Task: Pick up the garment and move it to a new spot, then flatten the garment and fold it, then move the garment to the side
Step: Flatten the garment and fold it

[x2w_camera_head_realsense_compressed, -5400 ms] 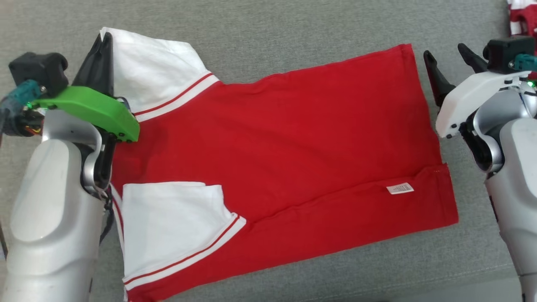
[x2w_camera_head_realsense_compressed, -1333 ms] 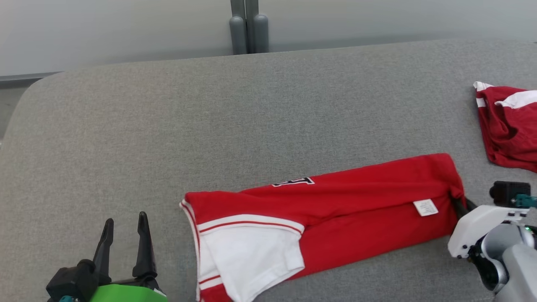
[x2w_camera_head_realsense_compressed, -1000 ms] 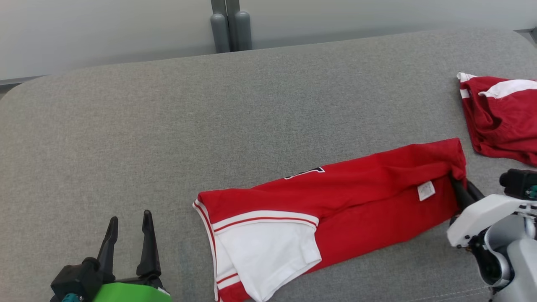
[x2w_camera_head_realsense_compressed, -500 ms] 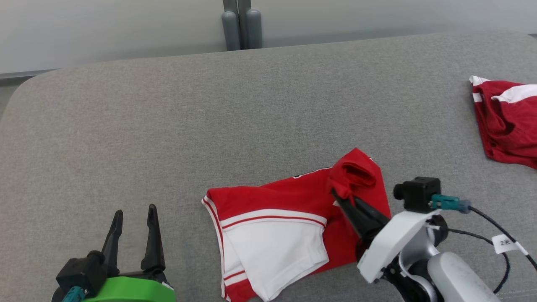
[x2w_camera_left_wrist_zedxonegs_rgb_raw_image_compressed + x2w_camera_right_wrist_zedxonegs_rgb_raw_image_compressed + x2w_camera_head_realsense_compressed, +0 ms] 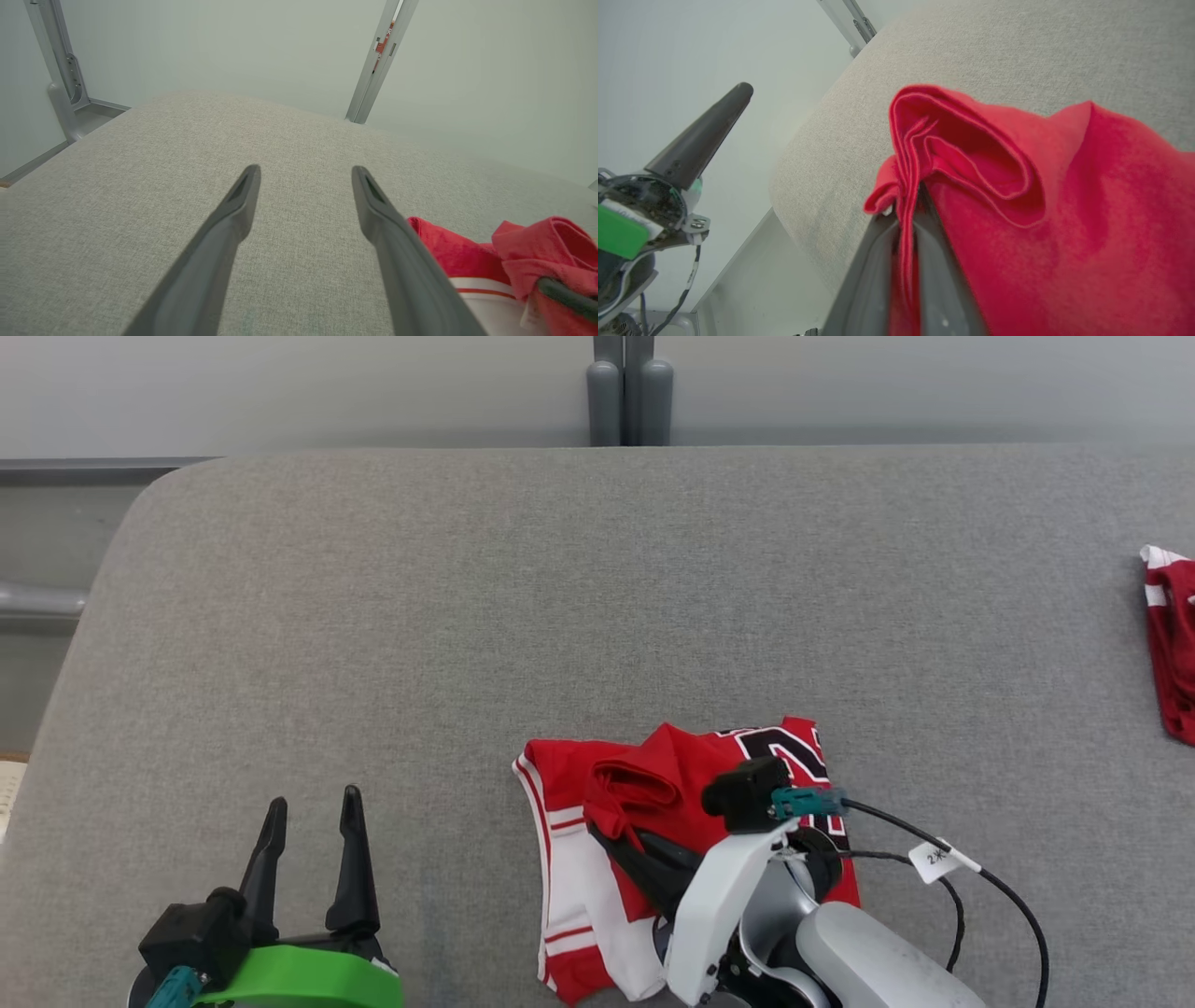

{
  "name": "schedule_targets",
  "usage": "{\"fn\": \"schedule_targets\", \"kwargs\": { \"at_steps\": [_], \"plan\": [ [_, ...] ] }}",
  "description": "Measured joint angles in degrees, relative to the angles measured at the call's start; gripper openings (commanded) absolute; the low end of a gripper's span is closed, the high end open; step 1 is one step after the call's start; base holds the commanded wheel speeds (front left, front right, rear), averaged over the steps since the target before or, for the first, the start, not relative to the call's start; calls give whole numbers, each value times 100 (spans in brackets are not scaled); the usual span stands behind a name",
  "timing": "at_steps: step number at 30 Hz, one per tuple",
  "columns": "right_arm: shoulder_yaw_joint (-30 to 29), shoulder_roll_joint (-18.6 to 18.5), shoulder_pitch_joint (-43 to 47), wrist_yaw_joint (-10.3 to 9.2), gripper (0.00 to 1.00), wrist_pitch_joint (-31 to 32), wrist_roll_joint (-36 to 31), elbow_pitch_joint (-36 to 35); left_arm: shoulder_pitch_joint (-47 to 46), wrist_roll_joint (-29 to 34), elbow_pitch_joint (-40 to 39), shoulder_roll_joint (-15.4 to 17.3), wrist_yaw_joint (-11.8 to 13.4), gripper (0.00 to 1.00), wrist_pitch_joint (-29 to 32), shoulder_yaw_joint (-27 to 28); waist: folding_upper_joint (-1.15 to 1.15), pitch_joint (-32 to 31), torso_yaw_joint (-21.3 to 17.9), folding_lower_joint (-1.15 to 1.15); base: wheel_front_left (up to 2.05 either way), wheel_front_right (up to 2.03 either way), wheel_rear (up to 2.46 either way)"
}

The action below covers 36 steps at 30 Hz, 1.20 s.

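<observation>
The garment (image 5: 653, 784) is a red jersey with white, red-striped sleeves, lying folded on the grey cushion (image 5: 560, 616) near its front edge. My right gripper (image 5: 602, 831) is shut on the garment's red hem, which it holds doubled over the white sleeve end. The right wrist view shows the bunched red cloth (image 5: 971, 154) pinched between the two dark fingers (image 5: 873, 261). My left gripper (image 5: 313, 803) stands open above bare cushion to the garment's left, nothing between its fingers (image 5: 233, 219). A corner of the garment (image 5: 467, 261) appears at the lower right of the left wrist view.
A second red and white garment (image 5: 1172, 644) lies at the cushion's far right edge. A grey post (image 5: 627, 392) rises behind the cushion against the pale wall. The cushion's rounded left corner (image 5: 140, 504) drops off to a frame rail.
My right gripper has carried the garment's hem leftward over the sleeve end, folding the long strip into a short bundle. The head camera has shifted. The left gripper has opened.
</observation>
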Motion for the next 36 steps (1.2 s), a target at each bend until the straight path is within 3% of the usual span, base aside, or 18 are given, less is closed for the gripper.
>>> {"fn": "schedule_targets", "kwargs": {
  "at_steps": [7, 8, 9, 10, 15, 20, 26, 36],
  "plan": [
    [382, 153, -318, 0, 0, -216, 205, 792, -17, -1, 57, -27, -14, 100, -16, -23, 0, -5, 184, 0, 0, 0, 0],
    [439, 165, -355, 1, 15, -244, 225, 881, -18, -1, 59, -30, -14, 100, -32, -23, 0, -6, 190, 0, 0, 0, 0],
    [486, 180, -384, 1, 42, -300, 250, 961, -18, -2, 63, -32, -13, 100, -33, -23, 0, -7, 189, 0, 0, 0, 0],
    [537, 188, -408, 0, 100, -314, 275, 1015, -18, -8, 65, -34, -13, 100, -38, -23, 0, -8, 187, 0, 0, 0, 0],
    [788, 222, -533, 1, 100, -628, 616, 938, -19, -15, 81, -42, -14, 100, -55, -26, 0, -4, 137, 0, 0, 0, 0],
    [631, 11, -611, 1, 100, -1158, 654, 837, -23, -15, 102, -44, -18, 100, -56, -53, 0, -3, 62, 0, 0, 0, 0],
    [-158, -310, -619, 1, 100, -1969, 45, 954, -47, -14, 142, -12, -42, 100, -49, -100, 0, -21, -29, 0, 0, 0, 0],
    [-1696, -331, -136, 1, 100, -2298, -1269, 817, -212, 66, 261, 41, -70, 100, 12, -233, 0, -132, -169, 0, 0, 0, 0]
  ]
}}
